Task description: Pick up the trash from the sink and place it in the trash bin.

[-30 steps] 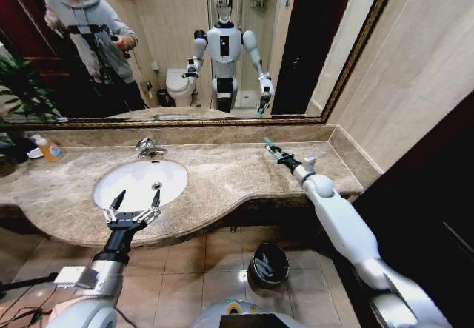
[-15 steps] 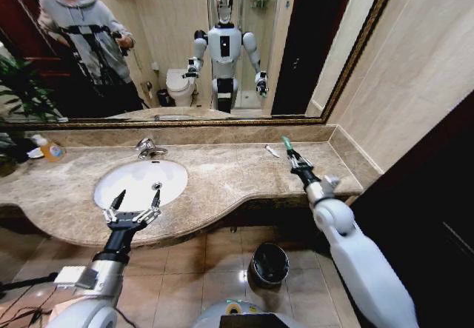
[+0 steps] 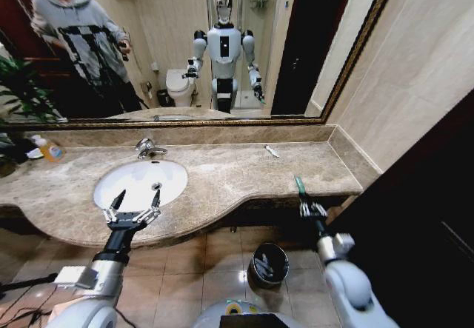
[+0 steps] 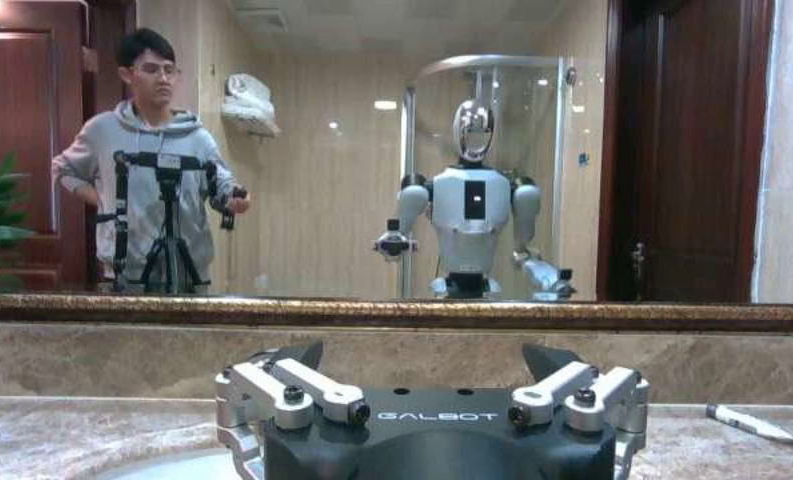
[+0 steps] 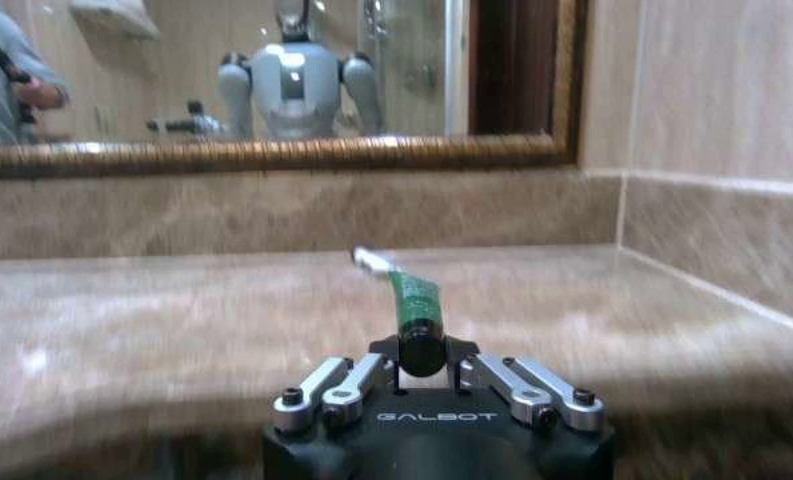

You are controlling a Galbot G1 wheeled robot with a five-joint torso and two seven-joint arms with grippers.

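Note:
My right gripper (image 3: 311, 209) is shut on a short green tube (image 3: 299, 186), one piece of the trash. It hangs just off the counter's front edge, up and to the right of the black trash bin (image 3: 269, 263) on the floor. In the right wrist view the green tube (image 5: 414, 300) sticks out from between the closed fingers of the right gripper (image 5: 423, 362). My left gripper (image 3: 134, 206) stands open at the near rim of the white sink (image 3: 141, 182), holding nothing. A thin white sachet (image 3: 272, 151) lies on the counter near the mirror.
The chrome tap (image 3: 148, 148) stands behind the basin, and an orange-yellow soap bottle (image 3: 48, 149) at the counter's far left. A side wall closes the counter's right end. The sachet (image 4: 750, 424) lies on the counter beyond my right gripper. Tiled floor surrounds the bin.
My right arm has pulled back from the rear of the counter to beyond its front edge and lower, carrying the green tube. The left arm has not moved.

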